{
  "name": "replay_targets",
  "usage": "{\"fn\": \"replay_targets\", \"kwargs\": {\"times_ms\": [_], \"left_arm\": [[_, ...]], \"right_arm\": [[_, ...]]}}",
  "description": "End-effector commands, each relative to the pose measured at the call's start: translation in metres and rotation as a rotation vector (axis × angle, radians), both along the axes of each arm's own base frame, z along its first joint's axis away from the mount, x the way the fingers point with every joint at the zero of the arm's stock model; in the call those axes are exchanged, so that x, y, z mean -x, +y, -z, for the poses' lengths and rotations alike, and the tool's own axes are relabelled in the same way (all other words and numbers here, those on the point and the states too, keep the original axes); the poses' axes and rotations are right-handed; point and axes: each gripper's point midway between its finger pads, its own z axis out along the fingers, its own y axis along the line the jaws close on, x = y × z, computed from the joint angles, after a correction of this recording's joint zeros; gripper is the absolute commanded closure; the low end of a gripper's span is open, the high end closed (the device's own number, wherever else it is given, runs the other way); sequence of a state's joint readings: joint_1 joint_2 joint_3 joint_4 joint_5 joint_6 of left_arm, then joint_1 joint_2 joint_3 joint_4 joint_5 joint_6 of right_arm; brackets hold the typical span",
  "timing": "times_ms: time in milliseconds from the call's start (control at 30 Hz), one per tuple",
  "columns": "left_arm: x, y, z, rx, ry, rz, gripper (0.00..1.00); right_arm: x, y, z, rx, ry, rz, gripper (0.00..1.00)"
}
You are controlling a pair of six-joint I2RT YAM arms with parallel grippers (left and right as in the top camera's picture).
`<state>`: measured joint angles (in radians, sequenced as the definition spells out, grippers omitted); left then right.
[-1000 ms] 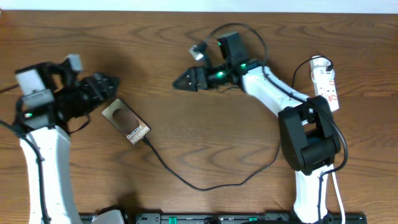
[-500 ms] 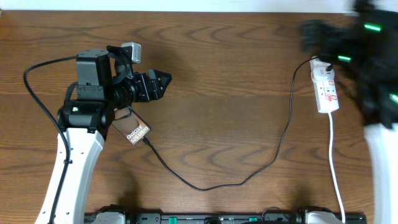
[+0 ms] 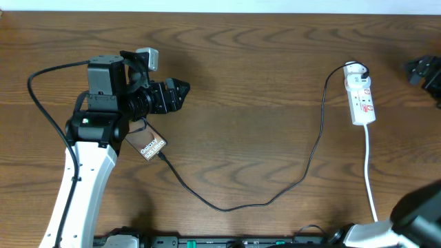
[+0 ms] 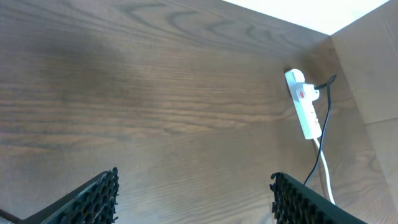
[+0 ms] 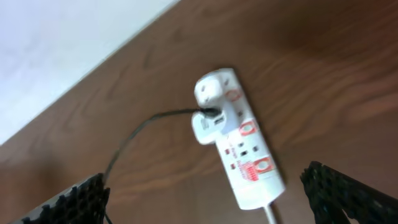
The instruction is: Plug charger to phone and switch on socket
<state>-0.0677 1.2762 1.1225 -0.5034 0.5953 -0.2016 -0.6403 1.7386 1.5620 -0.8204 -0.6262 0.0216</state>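
Note:
The phone (image 3: 147, 144) lies face up on the table, partly under my left arm. The charger cable (image 3: 227, 207) runs from the phone's lower end in a loop up to a black plug (image 5: 211, 114) in the socket strip (image 3: 362, 100). Its tip meets the phone's edge. My left gripper (image 3: 179, 94) is open and empty, above the table just up and right of the phone; in its wrist view (image 4: 196, 199) the strip (image 4: 304, 112) shows far off. My right gripper (image 3: 422, 69) is open and empty at the right edge, beside the strip (image 5: 239, 152), apart from it.
The strip's white cord (image 3: 371, 179) runs down to the table's front edge. A black cable (image 3: 41, 96) loops beside my left arm. A white wall (image 5: 56, 43) borders the table's far edge.
My left arm has swung right and stands over the phone. My right arm has left the table's middle and moved to the far right, past the socket strip.

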Motion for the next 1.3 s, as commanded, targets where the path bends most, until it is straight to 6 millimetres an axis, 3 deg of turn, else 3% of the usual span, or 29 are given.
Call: {"fn": "replay_targets", "kwargs": {"times_ms": [0,100,500,833,967,1267], "left_arm": [[0.003,0.002,0.004,-0.046,-0.013,0.028,0.23],[0.004,0.005,0.008,-0.070,-0.005,0.022,0.23],[0.005,0.006,0.010,-0.074,0.003,0.018,0.23],[0.005,0.006,0.010,-0.074,0.004,0.018,0.23],[0.005,0.005,0.010,-0.071,0.006,0.016,0.22],[0.006,0.006,0.010,-0.070,0.011,0.014,0.22]], "right_arm": [[-0.012,0.014,0.043,-0.122,0.014,-0.123,0.01],[-0.014,0.013,0.071,-0.169,0.065,-0.128,0.01],[-0.036,0.054,0.127,-0.145,0.122,-0.293,0.01],[-0.044,0.035,0.138,-0.021,0.147,-0.249,0.01],[-0.046,0.037,0.138,-0.018,0.142,-0.254,0.06],[-0.059,0.052,0.134,-0.013,0.112,-0.275,0.01]]}}
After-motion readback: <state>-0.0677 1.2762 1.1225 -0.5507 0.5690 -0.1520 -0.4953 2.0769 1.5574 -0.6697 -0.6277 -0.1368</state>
